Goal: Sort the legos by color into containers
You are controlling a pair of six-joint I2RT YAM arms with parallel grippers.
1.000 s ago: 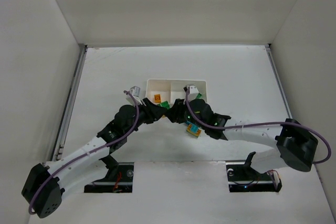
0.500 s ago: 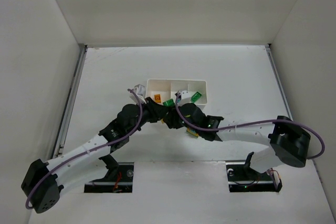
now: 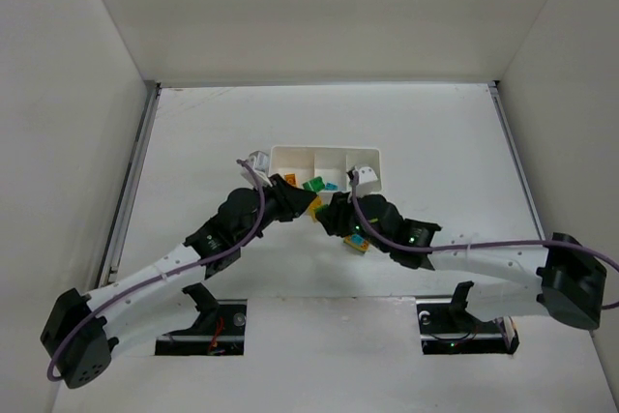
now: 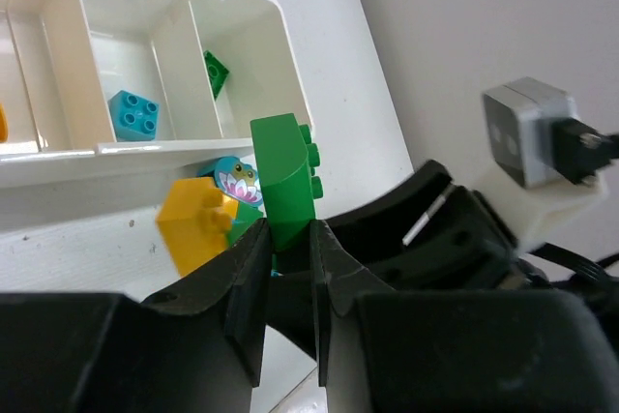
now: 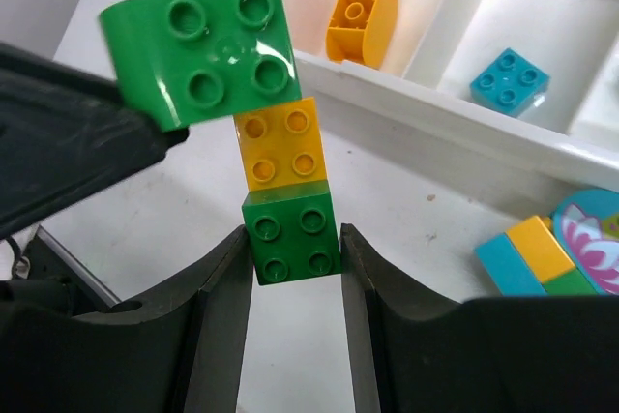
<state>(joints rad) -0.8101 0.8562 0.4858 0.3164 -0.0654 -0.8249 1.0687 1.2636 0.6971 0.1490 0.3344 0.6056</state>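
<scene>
Since the earlier frame the right arm has swung its elbow out to the right and lies flatter, while the left arm has hardly shifted. Both meet just in front of the tray (image 5: 435, 108).

The left gripper (image 4: 288, 237) is clamped on a curved green brick (image 5: 198, 41). The right gripper (image 5: 293, 244) is closed on a small green brick (image 5: 290, 234). A yellow brick (image 5: 280, 142) sits between them, still joined to the small green one, with the curved green brick already pulled off.

Sorting looks less than half done. The tray holds one piece per compartment: an orange round piece (image 5: 363, 9), a cyan brick (image 5: 510, 82) and a green brick (image 4: 215, 73). The joined pair still needs splitting and dropping.

A mixed clump (image 5: 566, 249) of cyan, yellow and green with a flower print lies on the table (image 3: 193, 142) near the tray's near wall, untouched. The two wrists crowd that wall, and from above the right arm hides the right compartment.
</scene>
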